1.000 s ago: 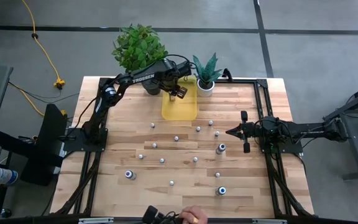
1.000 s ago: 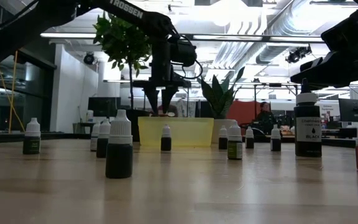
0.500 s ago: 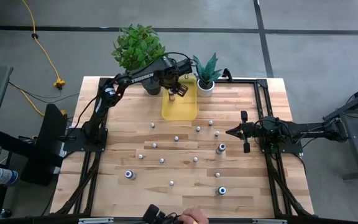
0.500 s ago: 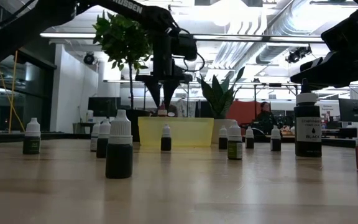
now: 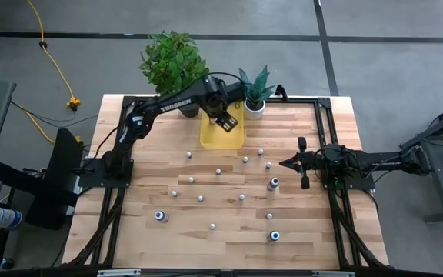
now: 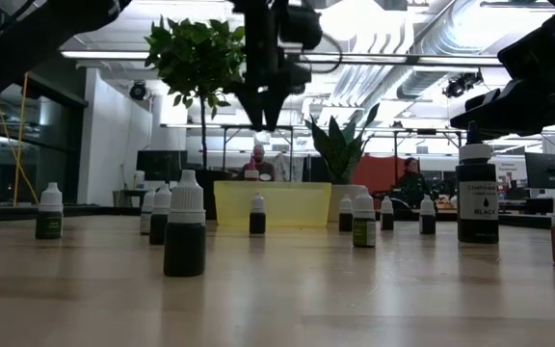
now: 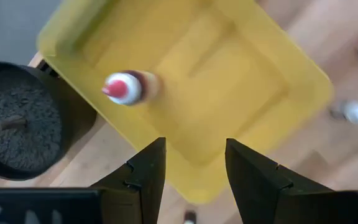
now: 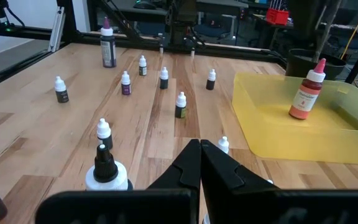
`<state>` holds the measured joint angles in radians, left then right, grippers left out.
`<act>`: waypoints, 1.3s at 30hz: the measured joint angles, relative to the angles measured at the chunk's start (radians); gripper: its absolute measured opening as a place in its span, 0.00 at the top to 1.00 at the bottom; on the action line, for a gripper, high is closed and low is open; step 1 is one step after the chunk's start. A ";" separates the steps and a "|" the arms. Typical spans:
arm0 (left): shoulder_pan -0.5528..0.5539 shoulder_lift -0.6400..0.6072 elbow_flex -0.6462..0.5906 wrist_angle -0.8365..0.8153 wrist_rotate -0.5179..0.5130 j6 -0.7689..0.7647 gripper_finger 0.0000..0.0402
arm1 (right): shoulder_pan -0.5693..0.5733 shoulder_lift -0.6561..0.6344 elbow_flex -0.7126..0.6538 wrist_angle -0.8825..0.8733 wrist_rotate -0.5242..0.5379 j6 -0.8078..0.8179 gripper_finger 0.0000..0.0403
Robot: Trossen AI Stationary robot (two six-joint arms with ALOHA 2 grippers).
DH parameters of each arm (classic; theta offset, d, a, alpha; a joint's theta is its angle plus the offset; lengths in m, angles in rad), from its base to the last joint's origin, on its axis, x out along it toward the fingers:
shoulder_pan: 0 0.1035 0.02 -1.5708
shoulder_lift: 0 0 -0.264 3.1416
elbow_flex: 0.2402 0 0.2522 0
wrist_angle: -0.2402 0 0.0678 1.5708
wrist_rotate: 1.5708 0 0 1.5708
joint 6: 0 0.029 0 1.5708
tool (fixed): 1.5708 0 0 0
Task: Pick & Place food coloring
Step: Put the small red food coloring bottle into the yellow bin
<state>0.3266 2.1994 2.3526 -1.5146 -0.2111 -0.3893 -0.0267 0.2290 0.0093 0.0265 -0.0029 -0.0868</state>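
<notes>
A red-capped food coloring bottle (image 7: 126,87) (image 8: 306,90) stands upright on its base in the yellow tray (image 5: 221,137) at the table's far edge. In the low view only its top (image 6: 251,174) shows above the tray wall (image 6: 277,204). My left gripper (image 7: 191,168) (image 6: 263,114) hangs open and empty above the tray, well clear of the bottle. Several small bottles (image 5: 218,171) stand scattered on the wood, with three larger ones such as (image 5: 274,183). My right gripper (image 5: 283,162) (image 8: 199,149) waits shut at the table's right side, touching nothing.
A leafy plant in a dark pot (image 5: 171,61) (image 7: 23,124) and a spiky plant in a white pot (image 5: 254,94) stand close beside the tray's far end. Black frame rails (image 5: 325,131) run along the table's sides. People sit in the room beyond (image 6: 412,178).
My left gripper has risen from the yellow tray and shifted slightly toward the table's right. The red-capped bottle stays standing in the tray below it. A person's hand that showed at the table's near edge is gone.
</notes>
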 joint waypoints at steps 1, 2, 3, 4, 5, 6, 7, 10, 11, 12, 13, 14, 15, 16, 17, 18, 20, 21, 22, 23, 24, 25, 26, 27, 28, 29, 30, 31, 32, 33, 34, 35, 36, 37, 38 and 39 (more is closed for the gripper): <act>-0.017 -0.004 0.004 -0.010 0.000 0.013 0.61 | 0.000 0.000 0.000 0.000 0.000 0.000 1.00; -0.034 -0.020 -0.006 -0.010 0.006 0.024 0.61 | 0.000 0.000 0.000 0.000 0.000 0.000 1.00; -0.050 -0.035 -0.014 -0.014 0.020 0.032 0.61 | 0.000 0.000 0.000 0.000 0.000 0.000 1.00; -0.069 -0.050 -0.016 -0.018 0.026 0.042 0.61 | 0.000 0.000 0.000 0.000 0.000 0.000 1.00; -0.086 -0.065 -0.016 -0.028 0.037 0.049 0.61 | 0.000 0.000 0.000 0.000 0.000 0.000 1.00; -0.104 -0.077 -0.016 -0.049 0.046 0.054 0.61 | 0.000 0.000 0.000 0.000 0.000 0.000 1.00; -0.123 -0.087 -0.016 -0.065 0.044 0.055 0.61 | 0.000 0.000 0.000 0.000 0.000 0.000 1.00; -0.176 -0.119 -0.028 -0.051 0.071 0.066 0.61 | 0.000 0.000 0.000 0.000 0.000 0.000 1.00; -0.193 -0.138 -0.040 -0.058 0.098 0.078 0.61 | 0.000 0.000 0.000 0.000 0.000 0.000 1.00; -0.211 -0.153 -0.051 -0.059 0.117 0.088 0.61 | 0.000 0.000 0.000 0.000 0.000 0.000 1.00; -0.229 -0.171 -0.072 -0.054 0.128 0.094 0.61 | 0.000 0.000 0.000 0.000 0.000 0.000 1.00; -0.245 -0.192 -0.103 -0.052 0.133 0.096 0.61 | 0.000 0.000 0.000 0.000 0.000 0.000 1.00; -0.260 -0.214 -0.141 -0.055 0.134 0.097 0.61 | 0.000 0.000 0.000 0.000 0.000 0.000 1.00; -0.277 -0.236 -0.184 -0.057 0.128 0.096 0.61 | 0.000 0.000 0.000 0.000 0.000 0.000 1.00; -0.291 -0.258 -0.228 -0.056 0.121 0.092 0.61 | 0.000 0.000 0.000 0.000 0.000 0.000 1.00; -0.304 -0.287 -0.281 -0.052 0.112 0.084 0.61 | 0.000 0.000 0.000 0.000 0.000 0.000 1.00; -0.330 -0.359 -0.407 -0.045 0.098 0.069 0.61 | 0.000 0.000 0.000 0.000 0.000 0.000 1.00; -0.342 -0.398 -0.473 -0.022 0.097 0.061 0.61 | 0.000 0.000 0.000 0.000 0.000 0.000 1.00; -0.353 -0.439 -0.545 0.020 0.097 0.047 0.61 | 0.000 0.000 0.000 0.000 0.000 0.000 1.00; -0.361 -0.480 -0.617 0.060 0.099 0.028 0.61 | 0.000 0.000 0.000 0.000 0.000 0.000 1.00; -0.368 -0.523 -0.693 0.101 0.106 0.007 0.61 | 0.000 0.000 0.000 0.000 0.000 0.000 1.00; -0.373 -0.566 -0.767 0.142 0.124 -0.013 0.61 | 0.000 0.000 0.000 0.000 0.000 0.000 1.00; -0.378 -0.608 -0.834 0.187 0.134 -0.040 0.61 | 0.000 0.000 0.000 0.000 0.000 0.000 1.00; -0.381 -0.650 -0.900 0.231 0.143 -0.071 0.61 | 0.000 0.000 0.000 0.000 0.000 0.000 1.00; -0.380 -0.686 -0.956 0.259 0.148 -0.105 0.61 | 0.000 0.000 0.000 0.000 0.000 0.000 1.00; -0.380 -0.715 -1.010 0.282 0.147 -0.139 0.61 | 0.000 0.000 0.000 0.000 0.000 0.000 1.00; -0.379 -0.739 -1.055 0.304 0.140 -0.173 0.61 | 0.000 0.000 0.000 0.000 0.000 0.000 1.00; -0.375 -0.757 -1.094 0.320 0.122 -0.199 0.61 | 0.000 0.000 0.000 0.000 0.000 0.000 1.00; -0.365 -0.768 -1.127 0.331 0.106 -0.215 0.61 | 0.000 0.000 0.000 0.000 0.000 0.000 1.00; -0.356 -0.775 -1.153 0.339 0.095 -0.224 0.61 | 0.000 0.000 0.000 0.000 0.000 0.000 1.00; -0.349 -0.777 -1.175 0.346 0.090 -0.231 0.61 | 0.000 0.000 0.000 0.000 0.000 0.000 1.00; -0.339 -0.777 -1.191 0.357 0.089 -0.235 0.61 | 0.000 0.000 0.000 0.000 0.000 0.000 1.00; -0.327 -0.777 -1.206 0.373 0.086 -0.234 0.61 | 0.000 0.000 0.000 0.000 0.000 0.000 1.00; -0.317 -0.777 -1.219 0.393 0.086 -0.226 0.61 | 0.000 0.000 0.000 0.000 0.000 0.000 1.00; -0.308 -0.775 -1.228 0.411 0.086 -0.219 0.61 | 0.000 0.000 0.000 0.000 0.000 0.000 1.00; -0.298 -0.770 -1.233 0.430 0.086 -0.212 0.61 | 0.000 0.000 0.000 0.000 0.000 0.000 1.00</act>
<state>0.0287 1.4296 1.1193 -1.0846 -0.1253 -0.6013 -0.0265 0.2291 0.0093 0.0265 -0.0032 -0.0864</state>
